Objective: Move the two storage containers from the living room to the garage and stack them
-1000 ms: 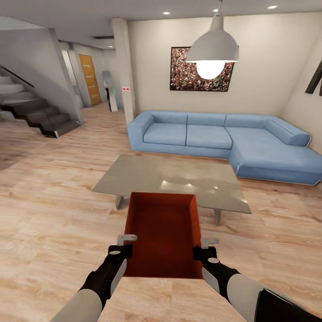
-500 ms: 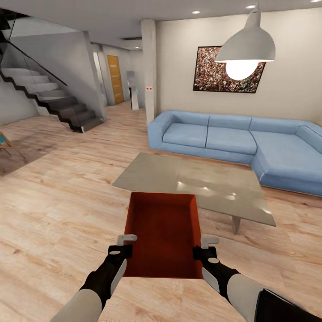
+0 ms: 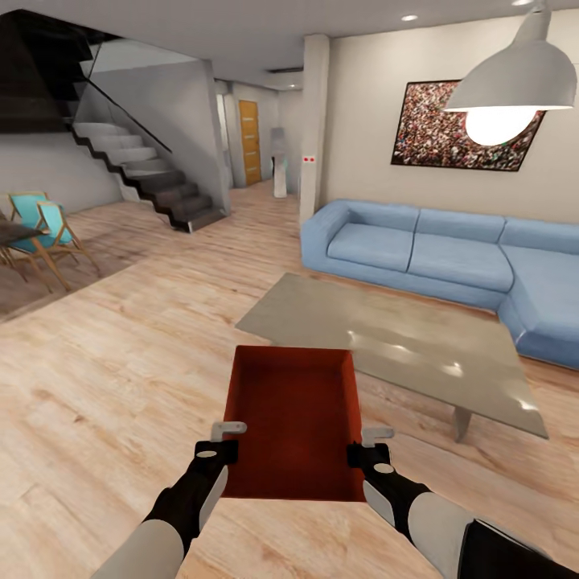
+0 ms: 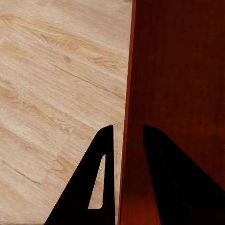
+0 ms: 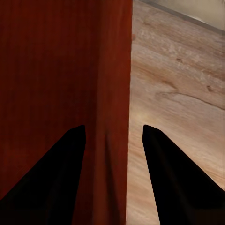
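- One storage container [image 3: 293, 422], orange-red and open-topped, hangs level between the two claws, clear of the wood plank floor [image 3: 96, 386] of the living room.
- The left gripper [image 3: 227, 438] pinches the container's left wall: in the left wrist view one finger lies outside the wall and the other inside it, with the rim [image 4: 125, 122] running up between them.
- The right gripper [image 3: 368, 446] pinches the opposite wall the same way — its dark fingers [image 5: 56, 168] straddle the red wall in the right wrist view.
- Beyond the container's far edge stands the glass table [image 3: 402, 346], and past that the blue sofa [image 3: 426, 253]; off to the left claw's side are a staircase [image 3: 153, 173] and a hallway with a wooden door [image 3: 249, 141].
- Progress, as a judgement: early. One container is picked up but the robot is in the living room — the carry to the garage, the set-down on concrete, and the fetching and stacking of the other container all remain.
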Motion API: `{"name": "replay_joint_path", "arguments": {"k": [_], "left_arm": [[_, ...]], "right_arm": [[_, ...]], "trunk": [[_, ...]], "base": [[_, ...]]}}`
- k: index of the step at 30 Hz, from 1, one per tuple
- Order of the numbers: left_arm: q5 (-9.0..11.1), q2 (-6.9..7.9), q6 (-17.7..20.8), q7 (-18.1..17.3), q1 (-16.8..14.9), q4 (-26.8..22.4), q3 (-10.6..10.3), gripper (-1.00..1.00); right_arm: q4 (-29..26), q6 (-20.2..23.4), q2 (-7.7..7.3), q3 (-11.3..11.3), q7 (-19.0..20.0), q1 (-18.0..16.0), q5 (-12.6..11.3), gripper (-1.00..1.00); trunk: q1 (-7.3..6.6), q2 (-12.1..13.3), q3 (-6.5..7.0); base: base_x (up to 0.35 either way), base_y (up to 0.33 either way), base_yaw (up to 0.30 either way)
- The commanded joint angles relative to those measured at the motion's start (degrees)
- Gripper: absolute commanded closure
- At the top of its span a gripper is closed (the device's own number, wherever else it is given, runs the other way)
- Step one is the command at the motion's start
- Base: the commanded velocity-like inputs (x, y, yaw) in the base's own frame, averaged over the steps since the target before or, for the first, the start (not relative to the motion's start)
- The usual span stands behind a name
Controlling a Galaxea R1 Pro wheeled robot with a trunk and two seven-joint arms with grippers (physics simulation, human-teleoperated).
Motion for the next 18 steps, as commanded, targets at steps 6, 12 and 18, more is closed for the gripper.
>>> {"name": "replay_joint_path", "arguments": {"k": [6,12,18], "left_arm": [[-1.09,0.02,0.48,0.36,-0.04,-0.18,0.02,1.00],[-1.08,0.02,0.46,0.38,-0.04,-0.18,0.02,1.00],[-1.08,0.02,0.45,0.41,-0.04,-0.18,0.02,1.00]], "right_arm": [[-0.01,-0.15,-0.05,0.10,-0.19,-0.03,-0.83,1.00],[-0.01,-0.15,-0.05,0.10,-0.19,-0.03,-0.83,1.00],[-0.01,-0.15,-0.05,0.10,-0.19,-0.04,-0.83,1.00]], "trunk": [[0.02,-0.10,-0.10],[0.02,-0.10,-0.10],[0.02,-0.10,-0.10]], "base": [[0.000,0.000,0.300],[0.000,0.000,0.300],[0.000,0.000,0.300]]}}
